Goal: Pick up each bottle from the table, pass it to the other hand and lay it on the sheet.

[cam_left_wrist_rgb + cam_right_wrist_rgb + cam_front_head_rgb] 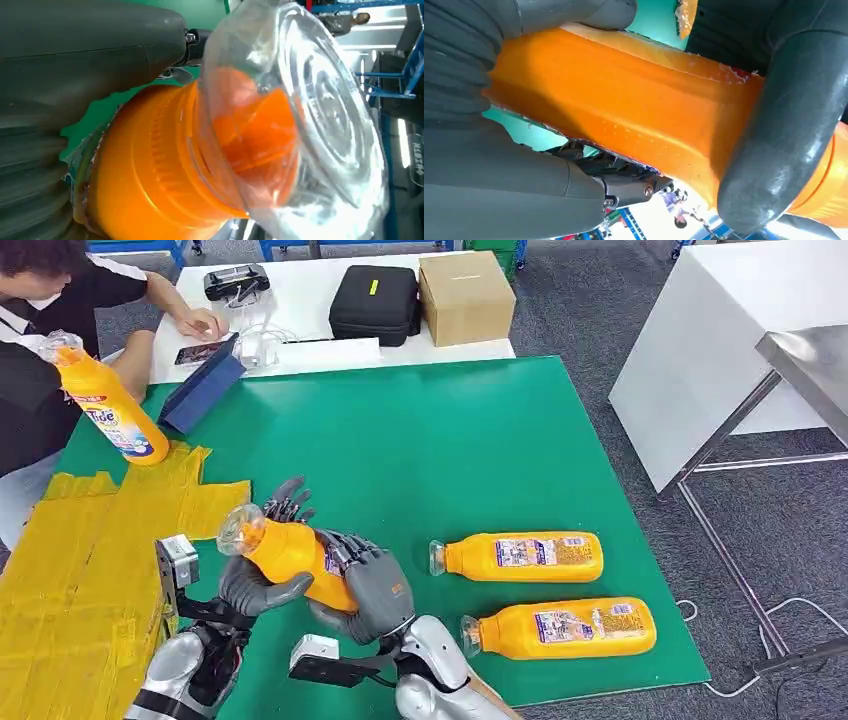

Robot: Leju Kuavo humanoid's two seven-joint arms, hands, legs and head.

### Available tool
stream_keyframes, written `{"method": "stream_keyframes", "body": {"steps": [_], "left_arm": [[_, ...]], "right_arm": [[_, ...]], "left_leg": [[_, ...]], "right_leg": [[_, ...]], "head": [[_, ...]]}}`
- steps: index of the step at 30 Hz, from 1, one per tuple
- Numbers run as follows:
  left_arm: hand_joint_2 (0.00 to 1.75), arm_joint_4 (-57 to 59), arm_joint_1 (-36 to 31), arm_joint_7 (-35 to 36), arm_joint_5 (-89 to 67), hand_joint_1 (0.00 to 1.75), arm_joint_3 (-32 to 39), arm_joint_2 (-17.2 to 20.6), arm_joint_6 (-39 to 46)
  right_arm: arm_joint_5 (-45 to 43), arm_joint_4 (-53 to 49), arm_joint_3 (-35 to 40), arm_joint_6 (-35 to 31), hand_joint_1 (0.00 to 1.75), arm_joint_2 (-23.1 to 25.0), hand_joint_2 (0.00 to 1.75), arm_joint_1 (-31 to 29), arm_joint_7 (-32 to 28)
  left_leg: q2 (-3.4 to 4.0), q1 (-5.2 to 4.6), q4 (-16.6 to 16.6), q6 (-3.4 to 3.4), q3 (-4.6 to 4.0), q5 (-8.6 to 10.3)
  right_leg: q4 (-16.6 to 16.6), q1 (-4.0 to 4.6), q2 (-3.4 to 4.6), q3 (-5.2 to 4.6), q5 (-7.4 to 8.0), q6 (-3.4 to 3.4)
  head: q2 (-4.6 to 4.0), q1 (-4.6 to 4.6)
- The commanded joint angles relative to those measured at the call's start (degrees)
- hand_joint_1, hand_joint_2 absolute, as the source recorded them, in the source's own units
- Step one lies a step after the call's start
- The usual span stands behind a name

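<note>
Green worktop point(450, 440) carries two lying bottles point(520, 557); the right hand grips a third bottle point(290, 552) above it, right hand point(365, 585) and left hand point(255, 585) mid-handover. Next, probably: right lets go, left carries it to the yellow sheet point(80, 570).

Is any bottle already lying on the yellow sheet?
No: the yellow sheet's only bottle stands upright; two bottles lie on the green mat and the right hand holds another.
</note>
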Motion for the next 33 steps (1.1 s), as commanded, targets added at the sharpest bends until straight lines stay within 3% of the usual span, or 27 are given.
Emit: {"method": "stream_keyframes", "body": {"steps": [1, 3, 4, 5, 8, 9, 10, 33], "left_arm": [[1.75, 4.71, -2.00, 0.25, -1.76, 0.00, 1.24, -1.49, 2.10], [1.75, 4.50, -2.12, 0.15, -2.03, 0.02, 1.31, -1.75, 2.53], [1.75, 4.46, -2.15, 0.15, -2.04, 0.87, 1.30, -1.86, 2.58], [1.75, 4.44, -2.10, 0.18, -2.10, 1.47, 1.34, -1.92, 2.72], [1.75, 4.44, -2.10, 0.18, -2.10, 1.45, 1.34, -1.92, 2.72], [1.75, 4.44, -2.10, 0.18, -2.10, 1.66, 1.34, -1.92, 2.72], [1.75, 4.62, -2.01, 0.19, -2.13, 1.75, 1.32, -1.91, 2.73], [1.75, 5.92, -2.14, 0.08, -2.19, 1.75, 1.28, -1.55, 2.20]], "right_arm": [[0.53, 0.12, 2.87, 0.89, 1.75, -1.21, 1.75, -1.31, -0.29], [0.63, 0.45, 3.07, 1.08, 1.75, -1.18, 1.75, -1.23, -0.17], [0.63, 0.57, 3.18, 1.13, 1.75, -1.12, 1.75, -1.07, -0.17], [0.64, 0.86, 3.28, 1.29, 1.75, -1.05, 1.75, -1.24, -0.18], [0.64, 0.86, 3.28, 1.29, 1.75, -1.05, 1.75, -1.24, -0.18], [0.64, 0.86, 3.28, 1.29, 1.75, -1.05, 1.75, -1.24, -0.18], [0.73, 1.09, 3.43, 1.40, 1.75, -0.99, 1.75, -1.42, -0.17], [0.15, 0.92, 3.53, 0.53, 1.75, -0.93, 1.75, -1.68, -0.65]], "left_leg": [[-0.15, 0.08, 0.01, -0.04, 0.25, -0.09], [-0.13, 0.04, -0.01, -0.03, 0.18, -0.05], [-0.17, 0.10, 0.02, -0.04, 0.29, -0.12], [-0.11, 0.04, -0.03, -0.02, 0.13, -0.03], [-0.11, 0.04, -0.02, -0.03, 0.19, -0.06], [-0.15, 0.10, 0.01, -0.05, 0.31, -0.13], [-0.12, 0.04, -0.02, -0.03, 0.18, -0.05], [-0.10, 0.06, -0.02, -0.04, 0.24, -0.08]], "right_leg": [[-0.05, 0.08, -0.07, 0.29, -0.08, -0.08], [-0.04, 0.04, -0.07, 0.21, -0.06, -0.07], [-0.04, 0.09, -0.08, 0.34, -0.11, -0.10], [-0.05, 0.03, -0.06, 0.16, -0.04, -0.06], [-0.04, 0.04, -0.05, 0.21, -0.06, -0.07], [-0.06, 0.10, -0.06, 0.36, -0.11, -0.11], [-0.05, 0.04, -0.06, 0.21, -0.06, -0.07], [-0.06, 0.06, -0.03, 0.27, -0.06, -0.08]], "head": [[0.00, 0.00], [0.00, 0.00], [0.00, 0.00], [0.00, 0.00], [0.00, 0.00], [0.00, 0.00], [0.00, 0.00], [0.00, 0.00]]}}
